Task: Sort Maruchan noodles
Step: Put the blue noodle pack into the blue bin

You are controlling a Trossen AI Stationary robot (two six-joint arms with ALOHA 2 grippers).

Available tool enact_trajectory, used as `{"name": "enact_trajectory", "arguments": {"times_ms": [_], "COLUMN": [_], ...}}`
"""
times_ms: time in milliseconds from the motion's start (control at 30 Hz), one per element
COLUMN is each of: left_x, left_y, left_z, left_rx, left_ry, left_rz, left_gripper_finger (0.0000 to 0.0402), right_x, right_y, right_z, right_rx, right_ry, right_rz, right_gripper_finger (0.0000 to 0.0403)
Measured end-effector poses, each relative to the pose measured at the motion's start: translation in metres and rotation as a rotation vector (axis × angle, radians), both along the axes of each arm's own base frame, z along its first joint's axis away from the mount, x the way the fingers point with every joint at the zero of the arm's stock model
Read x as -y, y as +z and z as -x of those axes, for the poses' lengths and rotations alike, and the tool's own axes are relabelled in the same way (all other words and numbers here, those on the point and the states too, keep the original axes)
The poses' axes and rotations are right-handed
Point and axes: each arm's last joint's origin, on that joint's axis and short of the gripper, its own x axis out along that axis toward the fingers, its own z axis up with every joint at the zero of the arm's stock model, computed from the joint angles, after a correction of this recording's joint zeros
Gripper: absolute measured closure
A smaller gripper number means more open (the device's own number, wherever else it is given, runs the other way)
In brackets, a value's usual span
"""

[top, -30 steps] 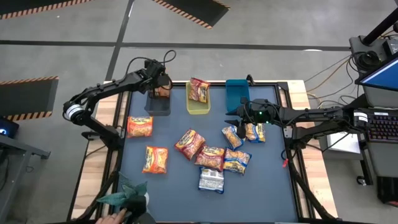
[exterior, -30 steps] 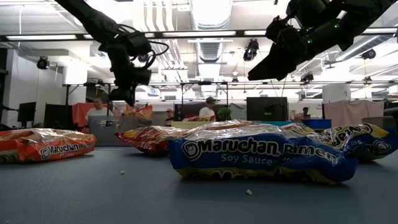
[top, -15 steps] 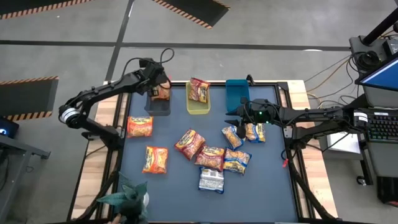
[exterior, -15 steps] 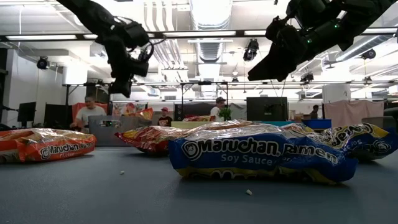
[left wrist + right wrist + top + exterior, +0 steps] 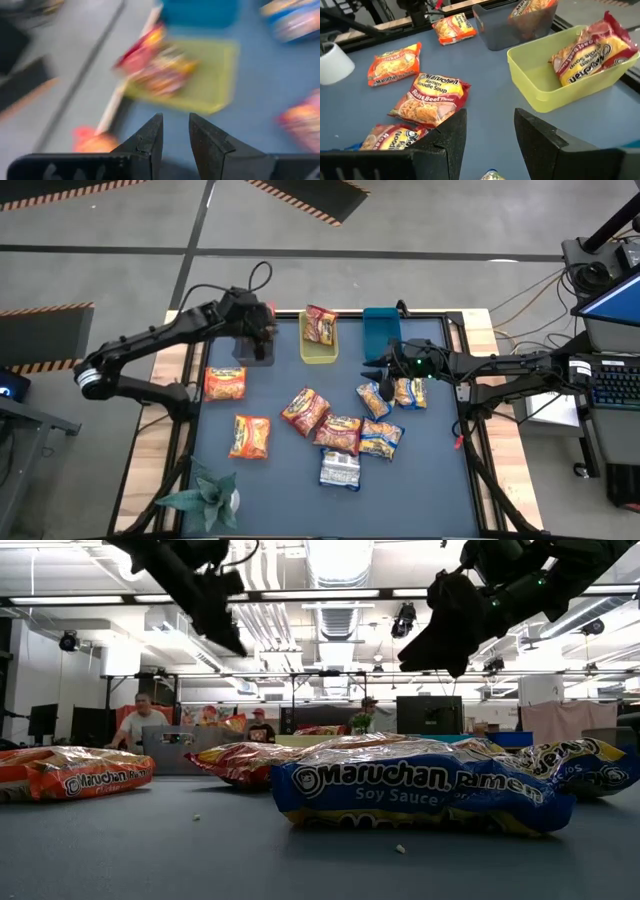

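Orange crinkly plastic noodle packets (image 5: 225,383) lie on the blue table (image 5: 290,490) left of the yellow plastic bin (image 5: 319,345), a second one (image 5: 250,437) nearer the green leafy plant (image 5: 203,495). Beside that bin stands a grey bin (image 5: 254,350) holding an orange packet (image 5: 530,7), and over it hangs the left gripper (image 5: 258,330) — its dark fingers (image 5: 150,137) a narrow gap apart, nothing between them. In the yellow bin rests a red-and-yellow packet (image 5: 321,324), tilted against the wall. Just right of it is a blue bin (image 5: 381,330). Below the yellow bin, mid-table, sit a red packet (image 5: 304,411), another reddish one (image 5: 339,433), a blue-and-yellow packet (image 5: 381,438) and a silvery-white packet (image 5: 340,470). Right of the yellow bin the right gripper (image 5: 385,375) hovers above two more blue-and-yellow packets (image 5: 410,393) — fingers (image 5: 445,135) parted, empty.
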Motion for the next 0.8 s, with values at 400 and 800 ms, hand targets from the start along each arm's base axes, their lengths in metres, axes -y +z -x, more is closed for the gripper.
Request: {"name": "enact_trajectory", "arguments": {"times_ms": [400,800], "left_x": [0.064,0.122], "left_y": [-0.010,-0.049], "left_z": [-0.038,-0.085], "left_rx": [0.029,-0.067], "left_ry": [-0.180,-0.417], "left_rz": [0.184,0.191], "left_gripper_finger": [0.0326,0.0326], "right_x": [-0.001,-0.010], "right_y": [0.021,0.035], "right_z": [-0.005,-0.001], "right_rx": [-0.047,-0.214], "right_ry": [-0.006,-0.013], "right_rz": [-0.221,-0.519], "right_gripper_finger": [0.0248,0.0248]}}
